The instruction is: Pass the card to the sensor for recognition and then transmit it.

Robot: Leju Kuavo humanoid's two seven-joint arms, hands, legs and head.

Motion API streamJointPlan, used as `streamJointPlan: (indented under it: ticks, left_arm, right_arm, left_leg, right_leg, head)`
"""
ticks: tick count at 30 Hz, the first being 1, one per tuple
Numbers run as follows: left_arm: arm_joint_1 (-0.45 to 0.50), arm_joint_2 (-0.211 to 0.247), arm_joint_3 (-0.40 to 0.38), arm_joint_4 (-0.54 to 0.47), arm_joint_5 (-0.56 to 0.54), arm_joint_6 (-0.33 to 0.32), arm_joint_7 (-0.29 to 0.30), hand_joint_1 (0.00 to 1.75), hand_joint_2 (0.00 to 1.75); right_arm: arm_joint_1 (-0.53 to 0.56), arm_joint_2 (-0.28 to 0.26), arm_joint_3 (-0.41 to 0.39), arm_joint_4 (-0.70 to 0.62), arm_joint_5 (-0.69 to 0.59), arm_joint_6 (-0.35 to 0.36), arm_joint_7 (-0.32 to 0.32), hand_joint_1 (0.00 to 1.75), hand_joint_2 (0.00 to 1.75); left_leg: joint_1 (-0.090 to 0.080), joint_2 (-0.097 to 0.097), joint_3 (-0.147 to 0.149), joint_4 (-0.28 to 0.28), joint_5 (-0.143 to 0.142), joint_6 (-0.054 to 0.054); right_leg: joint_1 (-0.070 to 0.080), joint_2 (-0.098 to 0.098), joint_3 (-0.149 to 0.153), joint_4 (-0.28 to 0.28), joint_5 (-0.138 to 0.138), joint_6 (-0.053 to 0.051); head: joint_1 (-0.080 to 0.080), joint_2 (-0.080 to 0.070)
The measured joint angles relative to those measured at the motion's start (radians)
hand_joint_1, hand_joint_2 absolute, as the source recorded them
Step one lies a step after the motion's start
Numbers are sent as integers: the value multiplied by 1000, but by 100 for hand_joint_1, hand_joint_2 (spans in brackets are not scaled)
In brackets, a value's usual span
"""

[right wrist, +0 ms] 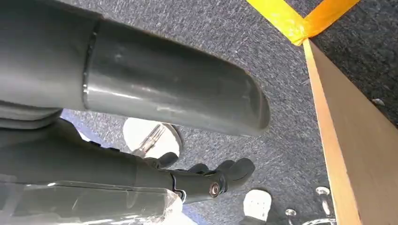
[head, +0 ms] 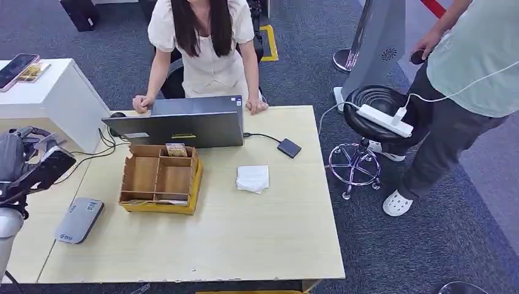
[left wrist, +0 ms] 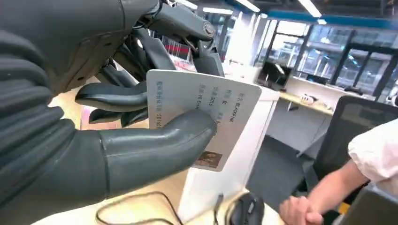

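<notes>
1. Your card [left wrist: 206,117] sits in the left hand [left wrist: 94,122], pinched between the thick thumb on its printed face and the darker fingers [left wrist: 110,96] behind it; the card stands roughly on edge.
2. In the head view the left hand [head: 30,165] hangs at the left edge of the worktop [head: 257,233], above and just behind the grey sensor [head: 79,219], which lies flat near the worktop's left front corner.
3. You see the right hand [right wrist: 141,117] over grey carpet beside the worktop's edge, its fingers [right wrist: 211,180] partly curled with nothing in them; they are released.
4. A cardboard tray [head: 160,177] with compartments sits mid-worktop, touching the laptop [head: 183,125] behind it.
5. A white folded paper [head: 253,178] lies to the tray's right.
6. A person [head: 202,43] sits behind the laptop, hands on the worktop.
</notes>
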Motion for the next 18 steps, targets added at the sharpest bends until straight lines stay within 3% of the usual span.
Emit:
streamJointPlan:
  ticks: [5, 7, 10, 14, 18]
  left_arm:
    - [1, -24, 23, 0, 35, -13, 3, 175, 175]
    - [1, -34, 37, 2, 98, -42, 13, 175, 175]
    - [11, -55, 73, 9, 310, -135, 32, 175, 175]
    - [21, -77, 116, 42, 407, -127, 37, 175, 175]
    - [21, -96, 152, 92, 520, -125, 80, 175, 175]
  right_arm:
    - [0, 0, -2, 0, 2, 0, 0, 0, 0]
    - [0, 0, -6, 0, 3, -1, 0, 0, 0]
    - [1, 0, -9, 0, 8, -2, -5, 0, 0]
    - [1, 0, -13, 0, 11, -3, -6, 0, 0]
    - [0, 0, -14, 0, 17, -3, 0, 0, 0]
  left_leg:
    - [0, 0, 0, 0, 0, 0]
    - [0, 0, 0, 0, 0, 0]
    - [0, 0, 0, 0, 0, 0]
    - [0, 0, 0, 0, 0, 0]
    - [0, 0, 0, 0, 0, 0]
  right_leg:
    - [0, 0, 0, 0, 0, 0]
    - [0, 0, 0, 0, 0, 0]
    - [0, 0, 0, 0, 0, 0]
    - [0, 0, 0, 0, 0, 0]
    - [0, 0, 0, 0, 0, 0]
  head:
    - [0, 0]
    - [0, 0]
    - [0, 0]
    - [0, 0]
    - [0, 0]
